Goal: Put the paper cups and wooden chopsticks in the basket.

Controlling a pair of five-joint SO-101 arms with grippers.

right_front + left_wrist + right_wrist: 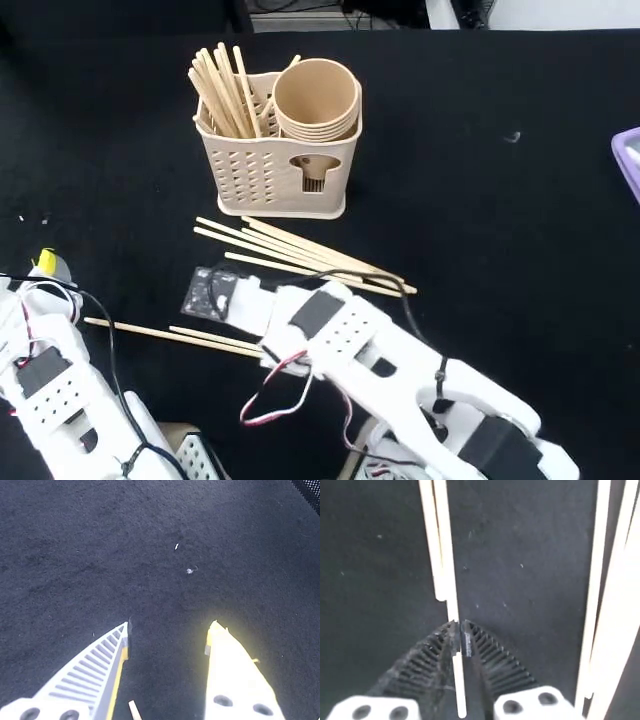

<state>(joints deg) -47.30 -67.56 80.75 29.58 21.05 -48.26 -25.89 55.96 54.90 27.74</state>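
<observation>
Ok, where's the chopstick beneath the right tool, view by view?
High view: chopstick, one of the pair just below the loose pile.
Right wrist view: beneath the right tool, mid-picture.
Left wrist view: a stick end inside the open left tool; same stick, cannot tell.
Landmark: the loose pile, alongside in the right wrist view.

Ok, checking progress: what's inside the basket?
The basket holds stacked cups on one side and leaning chopsticks on the other. Its walls mostly hide their lower parts.
</observation>
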